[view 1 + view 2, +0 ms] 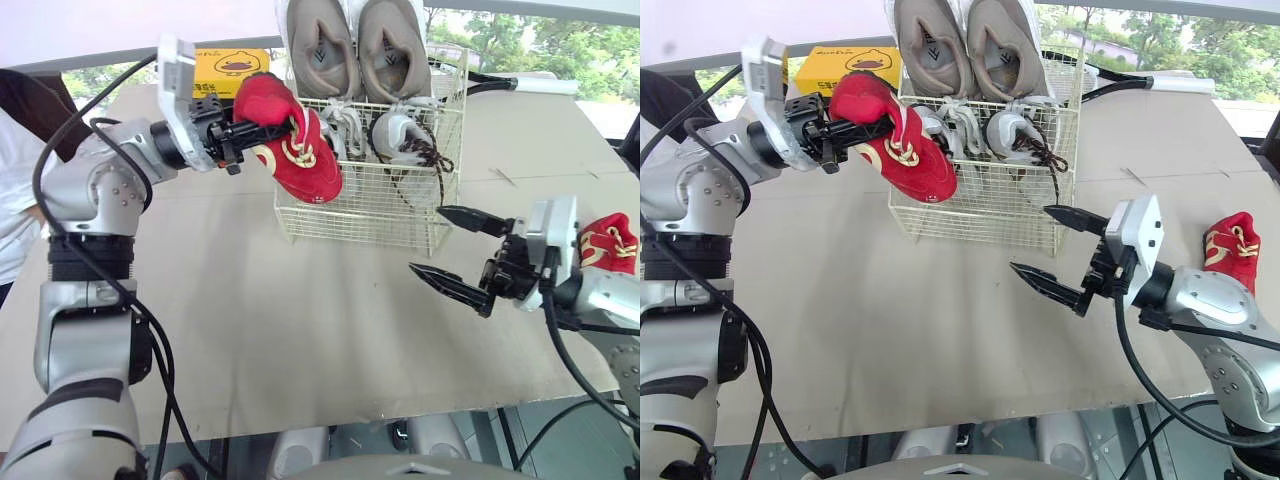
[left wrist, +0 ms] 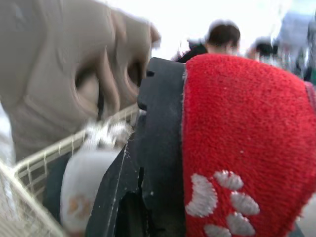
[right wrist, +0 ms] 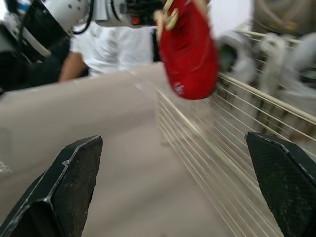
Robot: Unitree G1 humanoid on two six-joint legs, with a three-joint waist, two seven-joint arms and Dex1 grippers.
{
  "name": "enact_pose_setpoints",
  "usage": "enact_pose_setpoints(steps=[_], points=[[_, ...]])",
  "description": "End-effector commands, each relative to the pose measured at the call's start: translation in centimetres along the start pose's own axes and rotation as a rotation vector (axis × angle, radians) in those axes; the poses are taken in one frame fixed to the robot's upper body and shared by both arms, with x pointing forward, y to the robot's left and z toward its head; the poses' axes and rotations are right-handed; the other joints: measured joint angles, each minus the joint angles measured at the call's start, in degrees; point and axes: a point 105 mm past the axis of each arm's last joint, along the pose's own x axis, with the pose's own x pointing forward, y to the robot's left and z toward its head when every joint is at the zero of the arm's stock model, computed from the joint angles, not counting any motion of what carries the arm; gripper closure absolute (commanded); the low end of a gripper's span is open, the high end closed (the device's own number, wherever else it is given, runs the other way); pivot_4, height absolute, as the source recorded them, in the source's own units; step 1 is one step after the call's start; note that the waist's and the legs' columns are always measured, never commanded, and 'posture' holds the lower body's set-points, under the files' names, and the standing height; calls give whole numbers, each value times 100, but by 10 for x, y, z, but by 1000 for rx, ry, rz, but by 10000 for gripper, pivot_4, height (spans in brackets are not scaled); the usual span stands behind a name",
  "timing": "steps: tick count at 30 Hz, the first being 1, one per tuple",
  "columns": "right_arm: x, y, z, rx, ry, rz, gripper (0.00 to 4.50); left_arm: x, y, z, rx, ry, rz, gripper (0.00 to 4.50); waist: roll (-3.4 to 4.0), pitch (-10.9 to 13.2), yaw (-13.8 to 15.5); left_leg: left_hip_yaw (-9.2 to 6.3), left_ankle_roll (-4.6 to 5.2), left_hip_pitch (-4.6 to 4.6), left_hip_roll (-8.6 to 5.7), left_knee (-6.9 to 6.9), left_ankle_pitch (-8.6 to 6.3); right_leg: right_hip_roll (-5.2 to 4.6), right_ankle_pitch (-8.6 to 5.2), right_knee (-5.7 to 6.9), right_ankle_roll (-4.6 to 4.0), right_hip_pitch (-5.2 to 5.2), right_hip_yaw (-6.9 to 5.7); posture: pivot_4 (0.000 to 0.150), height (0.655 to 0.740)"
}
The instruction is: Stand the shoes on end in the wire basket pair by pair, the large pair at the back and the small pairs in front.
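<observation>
shoe (image 1: 305,155) clamped in my left fingers (image 1: 245,131) slants toe-down at the basket's (image 1: 360,215) front-left corner; right fingers (image 1: 450,283) spread, empty.

The red shoe (image 1: 310,170) is fuzzy cloth; the wire basket (image 1: 370,215) thin cream-coated metal; the worktop (image 1: 250,320) matt, paper-like brown.

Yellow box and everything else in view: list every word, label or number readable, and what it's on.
No word can be read.
Yellow box: duck picture and dark print, too small to read.
Large grey shoes: angular sole mark, no letters.
Held red shoe: stitched paw print, no text.
</observation>
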Motion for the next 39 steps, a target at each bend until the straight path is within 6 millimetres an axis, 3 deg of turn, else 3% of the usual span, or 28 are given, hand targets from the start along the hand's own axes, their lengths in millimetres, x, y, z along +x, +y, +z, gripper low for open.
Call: enact_pose_setpoints(steps=[1,7,8,9,10,11,13,14,19,23,25,28,32,39], points=[[-12,0,15,-61,-12,-43,0,11,0,2,138,79,-107,35316,-1,1,5,-5,1,-1,2,4,-1,0,0,1,0,0,3,1500,7400],[-21,-1,18,-75,-4,-104,0,22,-4,-29,199,206,-249,35463,-2,1,-15,-4,8,-6,4,14,-5,1,-1,2,2,0,5,1500,7400],[-22,-1,17,-74,-3,-108,0,19,-4,-30,175,214,-253,27472,-2,2,-17,-6,9,-6,4,17,-5,2,-1,2,2,0,5,1500,7400],[-23,-1,17,-73,-1,-115,0,16,-3,-29,168,217,-238,25211,-3,2,-27,-9,9,-8,5,21,-5,3,-1,3,2,0,5,1500,7400],[-24,-1,17,-71,1,-122,0,14,1,-25,166,205,-203,18245,-3,2,-28,-11,14,-11,9,28,-8,6,-1,6,2,-1,6,1500,7400],[-25,-1,16,-70,4,-128,0,12,3,-22,167,195,-178,18245,-3,2,-25,-11,15,-10,9,29,-9,6,-1,7,2,0,6,1500,7400],[-27,-1,15,-68,7,-133,0,10,6,-16,169,178,-146,9619,-3,2,-18,-12,19,-11,13,37,-11,8,-1,11,3,0,6,1500,7400],[-28,-3,14,-64,10,-140,0,4,5,-6,108,142,-129,7653,-3,2,-14,-12,19,-10,13,39,-11,8,-1,13,3,0,6,1500,7400],[-34,-20,13,-38,-9,-195,0,-25,-5,37,-113,-58,-68,7653,-8,6,-64,-10,19,-8,31,49,-11,12,-1,27,3,0,13,1500,7400],[-43,-43,14,-48,-23,-314,0,-29,-4,59,-199,-232,36,7653,-8,5,-4,-12,19,-4,39,50,-11,10,-1,28,4,2,11,1500,7400],[-58,-58,15,-35,-26,-407,0,-20,-14,67,-233,-282,16,7653,-9,5,53,-17,18,-7,39,57,-11,6,-1,30,4,5,1,1500,7400],[-72,-65,16,-38,-7,-446,0,1,-33,32,-73,-99,13,7653,-8,3,85,-13,17,-11,34,61,-10,-1,0,27,5,9,6,1500,7400],[-71,-63,17,-44,10,-429,0,26,-33,5,74,-68,49,7653,-5,1,132,-1,-1,2,29,54,0,0,0,25,3,11,20,1500,7400],[-66,-48,19,-67,48,-397,0,39,-18,2,104,-161,96,7653,0,-1,110,6,18,15,23,56,-10,9,1,35,2,17,28,1500,7400]])
